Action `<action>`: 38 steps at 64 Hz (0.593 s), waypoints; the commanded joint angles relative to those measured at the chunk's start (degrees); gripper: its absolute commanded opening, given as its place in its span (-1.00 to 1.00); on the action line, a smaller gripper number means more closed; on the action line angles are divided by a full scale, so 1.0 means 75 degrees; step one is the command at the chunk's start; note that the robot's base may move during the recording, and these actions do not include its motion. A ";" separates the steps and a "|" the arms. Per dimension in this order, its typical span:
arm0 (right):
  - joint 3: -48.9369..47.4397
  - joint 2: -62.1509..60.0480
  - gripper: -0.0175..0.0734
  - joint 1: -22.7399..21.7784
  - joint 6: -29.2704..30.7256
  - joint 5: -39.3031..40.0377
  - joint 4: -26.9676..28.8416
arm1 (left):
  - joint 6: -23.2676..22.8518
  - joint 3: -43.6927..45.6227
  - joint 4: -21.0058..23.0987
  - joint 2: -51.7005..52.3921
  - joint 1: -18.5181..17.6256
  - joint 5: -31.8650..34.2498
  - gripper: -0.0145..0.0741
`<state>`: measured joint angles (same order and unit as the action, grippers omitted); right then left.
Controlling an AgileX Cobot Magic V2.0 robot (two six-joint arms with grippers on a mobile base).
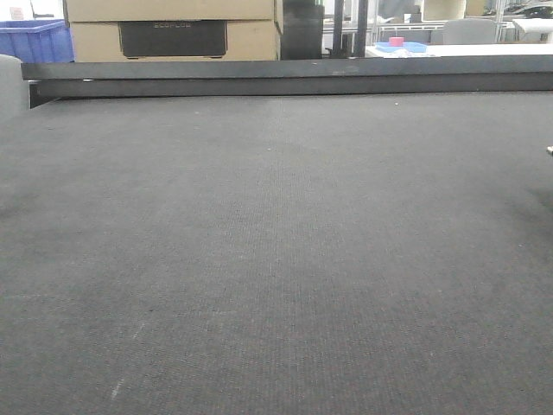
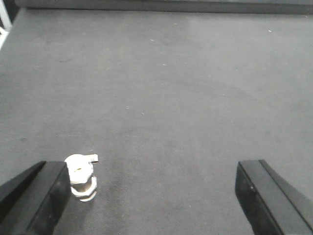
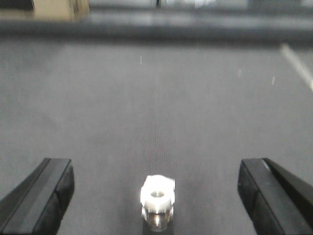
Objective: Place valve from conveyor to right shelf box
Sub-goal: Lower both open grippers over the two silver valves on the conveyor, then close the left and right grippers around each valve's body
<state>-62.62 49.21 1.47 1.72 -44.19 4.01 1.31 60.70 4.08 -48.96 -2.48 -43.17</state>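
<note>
The conveyor (image 1: 276, 259) is a wide dark grey woven belt with a dark rail (image 1: 285, 78) along its far side. A valve (image 3: 157, 199) with a white top and shiny metal body stands upright on the belt. It is centred between the fingers of my right gripper (image 3: 155, 185), which is open and not touching it. Another small white valve-like fitting (image 2: 81, 176) stands on the belt just beside the left finger (image 2: 39, 196) of my open left gripper (image 2: 154, 198). The right shelf box is out of view. Neither gripper shows in the front view.
Beyond the rail stand cardboard boxes (image 1: 173, 30), a blue bin (image 1: 34, 41) at far left, and a white table with a pink object (image 1: 397, 41) at far right. A tiny white speck (image 1: 549, 150) lies at the belt's right edge.
</note>
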 commanded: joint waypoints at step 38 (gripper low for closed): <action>-0.3082 0.5452 0.64 -0.0012 0.0384 -0.3246 -0.0340 | -0.0063 0.0088 0.0051 -0.0072 -0.0116 -0.0033 0.65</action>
<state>-85.18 87.22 1.47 3.65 -69.50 2.43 1.31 60.93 4.08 -49.51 -2.95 -43.58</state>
